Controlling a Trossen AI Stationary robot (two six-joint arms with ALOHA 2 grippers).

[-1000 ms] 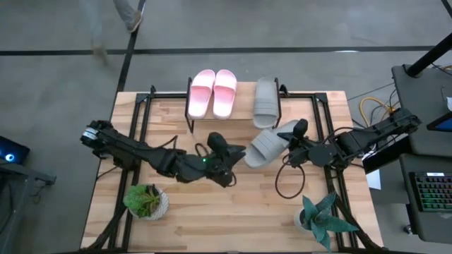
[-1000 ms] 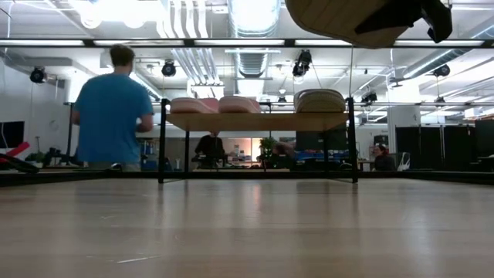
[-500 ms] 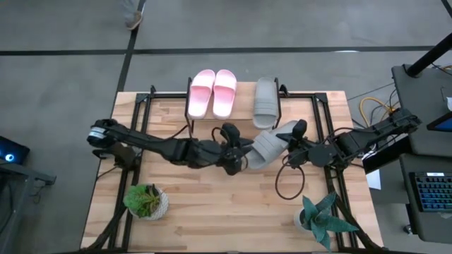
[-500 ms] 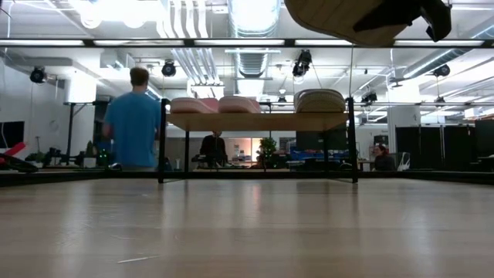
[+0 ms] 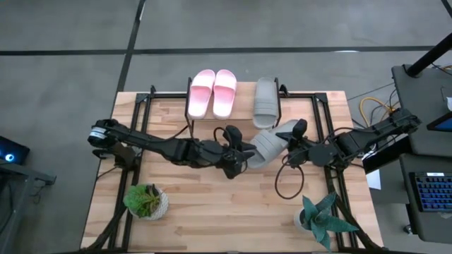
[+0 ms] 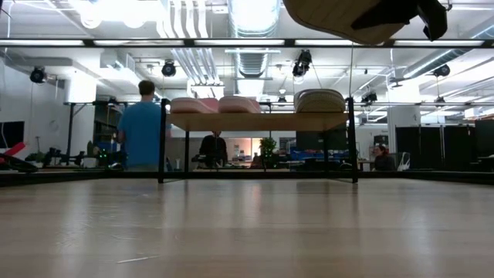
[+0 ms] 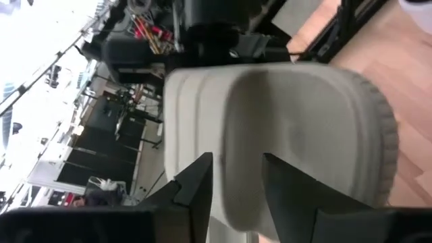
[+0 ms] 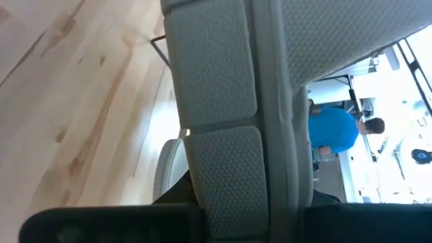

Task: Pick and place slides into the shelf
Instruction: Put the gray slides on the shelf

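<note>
Two pink slides and one grey slide lie side by side on the shelf's plank top at the table's far edge. A second grey slide hangs in the air over the table's middle, in front of the shelf. It shows at the top of the low view. My right gripper is shut on its right end. My left gripper is open at its left end, one finger on each side of the slide's rim; whether they touch it I cannot tell. My right gripper pinches the grey slide's end nearest the right arm between its two fingers, coming level from the table's right. The ribbed sole runs out past the fingers. The slide is lifted clear of the table and lies roughly level, pointing toward the left arm.
A potted plant stands near the table's near left corner and a spiky one near the near right corner. A black cable loop hangs under the right arm. A person in a blue shirt stands in the room beyond.
My left gripper has moved toward the table's right and slightly toward the far edge, up to the held slide's left end, and its fingers now stand around the rim. The slide and the right gripper have stayed almost still. The person beyond has walked rightward.
</note>
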